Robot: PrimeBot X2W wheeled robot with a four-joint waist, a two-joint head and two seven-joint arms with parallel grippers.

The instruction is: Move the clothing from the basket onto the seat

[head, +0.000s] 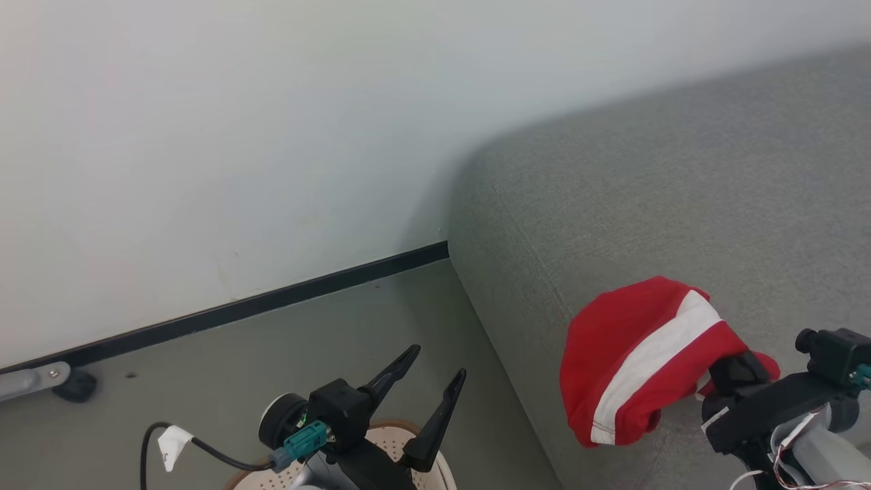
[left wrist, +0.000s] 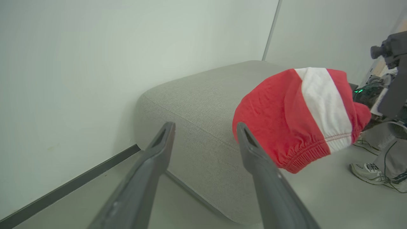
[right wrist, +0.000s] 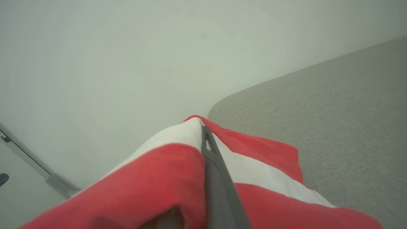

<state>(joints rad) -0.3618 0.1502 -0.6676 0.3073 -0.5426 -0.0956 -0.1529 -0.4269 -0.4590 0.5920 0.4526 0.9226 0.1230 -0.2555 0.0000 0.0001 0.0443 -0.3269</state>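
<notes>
A red piece of clothing (head: 633,361) with a white band hangs draped over my right gripper (right wrist: 204,135), which is shut on it. It is held above the front left corner of the grey seat (head: 680,204). In the right wrist view the clothing (right wrist: 165,171) covers all but one dark finger (right wrist: 213,171), with the seat (right wrist: 343,114) beyond. My left gripper (head: 439,364) stands open and empty over the basket (head: 398,429), whose brown rim and perforated side peek in at the bottom edge. The left wrist view looks between the open fingers (left wrist: 254,149) at the clothing (left wrist: 286,117) and the seat (left wrist: 197,92).
A pale wall with a black skirting board (head: 272,303) runs behind the grey floor (head: 272,361). A caster wheel (head: 76,385) sits at the far left. A black cable with a white tag (head: 173,442) trails from my left wrist. A person's shoes (left wrist: 365,168) stand right of the seat.
</notes>
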